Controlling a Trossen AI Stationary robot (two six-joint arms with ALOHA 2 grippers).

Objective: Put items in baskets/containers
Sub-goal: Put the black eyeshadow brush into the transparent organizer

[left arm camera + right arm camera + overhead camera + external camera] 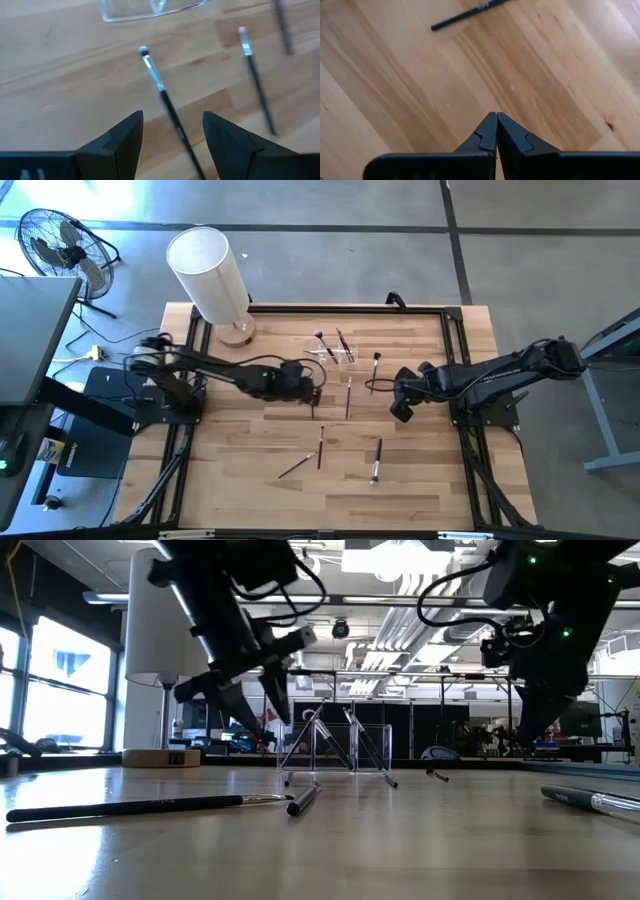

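Note:
My left gripper (172,132) (312,388) is open and hovers above the table's middle, clear of the wood in the low view (252,700). One finger stands on either side of a dark-handled, silver-ferruled brush (162,95), which lies flat on the wood untouched. A second brush (256,80) (348,395) lies beside it. The clear holder (335,350) (335,745) (150,11) stands just beyond, toward the far edge, with a few brushes leaning in it. My right gripper (495,120) (402,408) is shut, right of centre and over bare wood, with a brush handle (465,15) ahead of it.
More brushes lie flat toward the near edge (321,442), (297,466), (377,460), and one lies right of the holder (377,364). A large white cylinder (210,275) stands on a wooden base at the far left corner. A black frame (300,308) borders the table.

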